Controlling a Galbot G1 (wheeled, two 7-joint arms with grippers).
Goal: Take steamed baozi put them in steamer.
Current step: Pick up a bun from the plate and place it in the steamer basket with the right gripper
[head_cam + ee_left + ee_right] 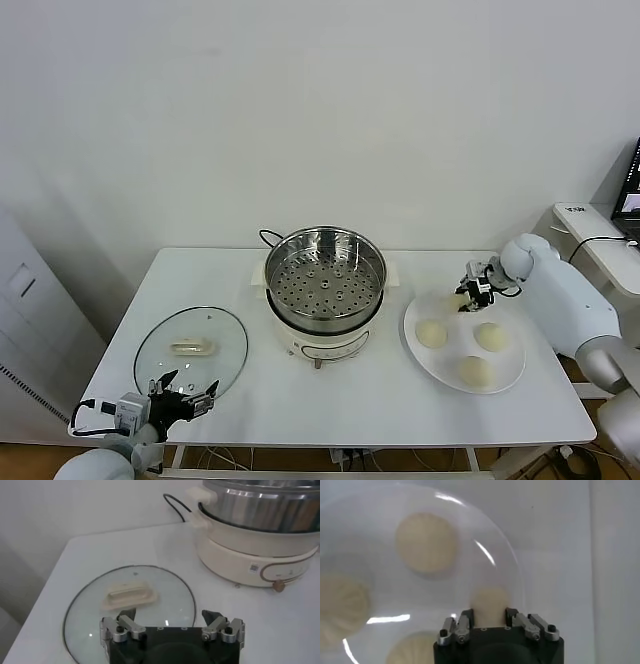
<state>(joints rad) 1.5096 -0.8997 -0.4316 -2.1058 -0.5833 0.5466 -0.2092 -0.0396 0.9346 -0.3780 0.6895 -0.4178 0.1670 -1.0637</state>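
Right gripper (489, 614) jaws clamped on one baozi (490, 603) at the plate (505, 375) rim, three more on it. Steamer (325, 285) sits open alongside, lid (191, 349) parked aside for loading. Left gripper (172, 626) idles over the lid, jaws spread.

Head view: high, angled forward and down, taking in the whole white rectangular worktop (330, 390) against a pale wall. Left wrist view: low, just behind the black left gripper (172, 625), facing across the round glass lid with a cream handle (129, 596) towards the shiny steel steamer on its cream base (255, 530); both also appear in the head view. Right wrist view: close, straight down past the right gripper (490, 615) onto the flat round white plate (510, 555), shared with the head view.
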